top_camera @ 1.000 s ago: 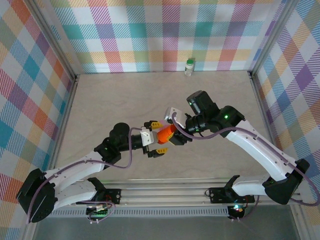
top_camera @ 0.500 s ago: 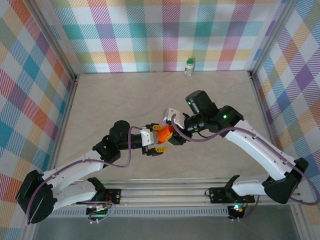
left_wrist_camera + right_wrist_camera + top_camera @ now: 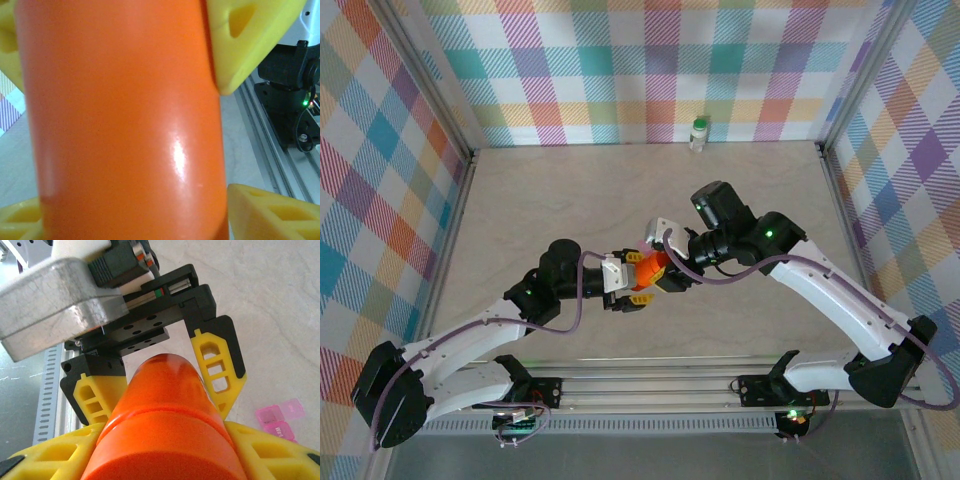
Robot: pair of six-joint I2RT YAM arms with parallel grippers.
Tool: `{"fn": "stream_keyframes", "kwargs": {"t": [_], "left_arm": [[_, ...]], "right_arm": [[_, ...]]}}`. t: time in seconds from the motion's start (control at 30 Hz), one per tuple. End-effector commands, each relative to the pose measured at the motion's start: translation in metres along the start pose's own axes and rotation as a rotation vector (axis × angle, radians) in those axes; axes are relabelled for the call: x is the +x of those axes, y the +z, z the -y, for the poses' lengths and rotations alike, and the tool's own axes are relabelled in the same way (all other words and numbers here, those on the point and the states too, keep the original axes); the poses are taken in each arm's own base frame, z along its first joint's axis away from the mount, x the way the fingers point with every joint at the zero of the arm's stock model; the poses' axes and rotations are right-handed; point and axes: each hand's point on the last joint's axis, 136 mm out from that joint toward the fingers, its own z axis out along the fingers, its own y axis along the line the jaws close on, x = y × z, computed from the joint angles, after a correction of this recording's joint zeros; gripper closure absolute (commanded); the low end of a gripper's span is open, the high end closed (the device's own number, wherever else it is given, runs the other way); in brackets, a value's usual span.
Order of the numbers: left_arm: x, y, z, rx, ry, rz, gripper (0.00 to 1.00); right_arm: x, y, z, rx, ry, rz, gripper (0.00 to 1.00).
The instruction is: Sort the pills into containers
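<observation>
Right-arm hold on the vial (image 3: 648, 268), raised over the middle of the table (image 3: 570, 200). The right gripper (image 3: 665, 270) pinches the vial's wider end, which in the right wrist view reads as a stepped collar, probably the cap. Its yellow fingers (image 3: 55, 452) press on both sides of that collar. The left gripper (image 3: 634, 278) meets it from the opposite side, with its 2 fingers (image 3: 216, 371) open around the narrower body. In the left wrist view the orange wall lies between the yellow pads (image 3: 270, 210), but this claw still appears spread around the vial rather than pinched on it. The bottle (image 3: 699, 133) stands upright well apart, at the far edge against the back wall. The pink pill box (image 3: 280, 419) lies flat on the table beside and below the held vial. No loose pills can be made out. The step in hand is judged to be opening the vial, though a handover between arms cannot be excluded. The next move would call for 1 claw to hold the body steady while the other turns the cap, both grips firm and kept on 1 axis so that the vial neither slips nor tips.
</observation>
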Motion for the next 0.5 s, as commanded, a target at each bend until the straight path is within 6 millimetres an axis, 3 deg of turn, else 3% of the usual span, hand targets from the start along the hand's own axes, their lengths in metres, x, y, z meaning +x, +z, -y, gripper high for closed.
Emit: {"fn": "stream_keyframes", "kwargs": {"t": [0.0,0.13,0.27,0.37,0.47], "left_arm": [[-0.009,0.0009,0.0012,0.033,0.015,0.018,0.28],[-0.0094,0.0016,0.0022,0.043,0.013,0.02,0.33],[-0.0083,0.0015,0.003,0.044,0.013,0.019,0.45],[-0.0075,0.0016,0.0027,0.042,0.011,0.016,0.45],[-0.0068,0.0019,0.0,0.027,0.01,0.013,0.53]], "right_arm": [[-0.0138,-0.0042,-0.0064,-0.018,-0.053,0.065,0.57],[-0.0119,-0.0012,-0.0051,-0.02,-0.047,0.06,0.57],[-0.0094,0.0004,-0.0038,-0.016,-0.045,0.051,0.57],[-0.0091,-0.0006,-0.003,-0.007,-0.045,0.05,0.56],[-0.0093,-0.0002,0.0018,0.019,-0.036,0.048,0.5]]}}
